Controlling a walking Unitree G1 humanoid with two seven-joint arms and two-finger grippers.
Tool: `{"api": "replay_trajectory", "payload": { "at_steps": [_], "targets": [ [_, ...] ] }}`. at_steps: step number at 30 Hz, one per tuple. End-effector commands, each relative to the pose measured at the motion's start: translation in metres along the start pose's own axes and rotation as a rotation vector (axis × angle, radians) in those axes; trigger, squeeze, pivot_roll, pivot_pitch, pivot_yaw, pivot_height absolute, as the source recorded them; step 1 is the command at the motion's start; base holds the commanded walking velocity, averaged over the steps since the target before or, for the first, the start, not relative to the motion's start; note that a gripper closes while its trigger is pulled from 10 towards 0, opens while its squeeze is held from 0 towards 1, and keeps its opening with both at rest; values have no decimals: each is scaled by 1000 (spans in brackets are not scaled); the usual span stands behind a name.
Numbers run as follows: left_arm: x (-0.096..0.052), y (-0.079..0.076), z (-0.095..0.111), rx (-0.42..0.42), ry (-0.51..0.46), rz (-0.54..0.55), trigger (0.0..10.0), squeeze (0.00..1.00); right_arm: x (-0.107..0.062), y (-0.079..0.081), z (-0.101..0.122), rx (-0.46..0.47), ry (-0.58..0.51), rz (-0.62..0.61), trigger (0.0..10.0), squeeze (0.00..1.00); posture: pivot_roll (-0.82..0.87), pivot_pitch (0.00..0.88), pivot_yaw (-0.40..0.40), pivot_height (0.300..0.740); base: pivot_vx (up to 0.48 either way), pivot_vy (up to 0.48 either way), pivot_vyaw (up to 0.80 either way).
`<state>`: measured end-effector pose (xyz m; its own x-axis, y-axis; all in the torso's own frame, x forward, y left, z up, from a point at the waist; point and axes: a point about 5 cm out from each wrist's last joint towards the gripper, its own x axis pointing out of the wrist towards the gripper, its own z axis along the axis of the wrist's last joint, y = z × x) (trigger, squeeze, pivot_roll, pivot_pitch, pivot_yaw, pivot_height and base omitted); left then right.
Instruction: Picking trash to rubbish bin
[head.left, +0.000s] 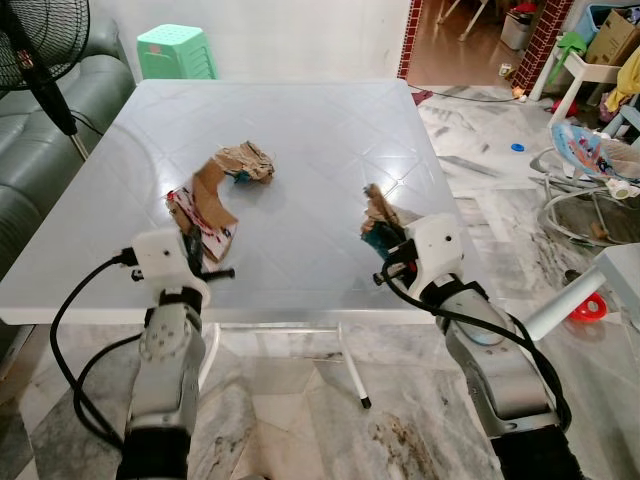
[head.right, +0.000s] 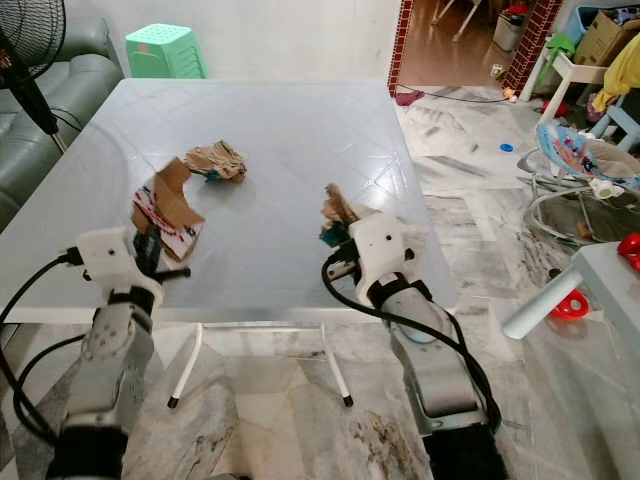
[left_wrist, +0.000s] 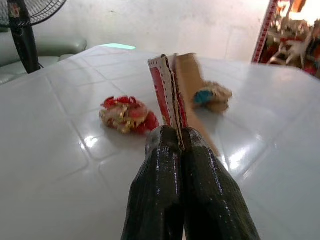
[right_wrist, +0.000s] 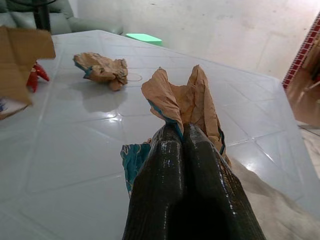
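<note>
Both grippers already grasp trash, likely to carry two loads at once to a bin. The left gripper (head.left: 207, 262), lower left, has jaws clenched on a cardboard scrap (head.left: 208, 200); the right gripper (head.left: 378, 240), jaws clenched, holds crumpled paper (head.left: 378, 210). Three pieces remain on the surface (head.left: 330, 130): one brown wad (head.left: 245, 160), one red wrapper (left_wrist: 127, 114), one pale sheet.

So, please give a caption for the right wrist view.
Right tool shut on crumpled brown paper above the white table; another paper wad lies beyond.
</note>
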<state>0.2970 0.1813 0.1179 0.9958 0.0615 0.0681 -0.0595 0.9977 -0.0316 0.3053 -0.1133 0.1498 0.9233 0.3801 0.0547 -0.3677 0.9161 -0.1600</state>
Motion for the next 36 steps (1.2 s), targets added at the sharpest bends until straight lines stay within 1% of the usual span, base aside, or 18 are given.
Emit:
{"api": "replay_trajectory", "payload": {
  "at_steps": [1,6,7,10,11,12,14,20,23,24,25,27,30,33,36],
  "targets": [
    [-4,-5,7,55,-20,-53,0,0,1,-8,-1,-18,2,-45,0,0,-49,0,-26,740,0,0,0],
    [-19,-2,9,72,-39,-82,0,0,-4,-24,-4,-65,3,-138,0,0,-38,0,-25,740,0,0,0],
    [-26,1,9,92,-23,-76,0,0,-8,-31,-7,-79,13,-159,0,0,-38,0,-25,740,0,0,0],
    [-34,7,5,110,15,-71,0,0,-18,-42,-14,-80,36,-180,0,0,-31,0,-23,740,0,0,0],
    [-37,9,2,115,33,-65,0,0,-24,-48,-18,-89,52,-187,0,0,-29,0,-21,740,0,0,0],
    [-37,9,2,115,33,-65,0,0,-24,-48,-18,-89,52,-187,0,0,-29,0,-21,740,0,0,0],
    [-40,10,2,107,50,-67,0,0,-31,-56,-23,-105,71,-210,0,0,-32,0,-19,740,0,0,0],
    [-38,2,3,93,53,-90,0,0,-33,-59,-23,-95,61,-237,0,0,-39,1,-12,740,0,0,0],
    [-36,-1,5,91,48,-102,0,0,-32,-56,-21,-83,45,-237,0,0,-38,1,-10,740,0,0,0],
    [-34,-1,8,84,42,-100,235,0,-30,-55,-19,-86,33,-239,0,0,-38,0,-6,740,0,0,0],
    [-32,-1,9,81,40,-98,0,0,-29,-54,-18,-74,32,-239,0,0,-38,0,-6,740,0,0,0],
    [-29,1,11,73,35,-84,0,0,-27,-52,-19,-67,38,-244,0,0,-34,0,-3,740,0,0,0],
    [-27,5,14,61,28,-59,118,0,-26,-53,-21,-51,46,-255,0,0,-23,0,-3,740,0,0,-800],
    [-28,11,15,25,37,-20,0,0,-23,-52,-21,-50,43,-259,0,0,-15,0,-5,740,0,0,-800],
    [-30,11,11,15,52,-18,0,0,-22,-51,-20,-46,39,-256,0,0,-15,0,-5,740,0,0,-800]
  ]
}}
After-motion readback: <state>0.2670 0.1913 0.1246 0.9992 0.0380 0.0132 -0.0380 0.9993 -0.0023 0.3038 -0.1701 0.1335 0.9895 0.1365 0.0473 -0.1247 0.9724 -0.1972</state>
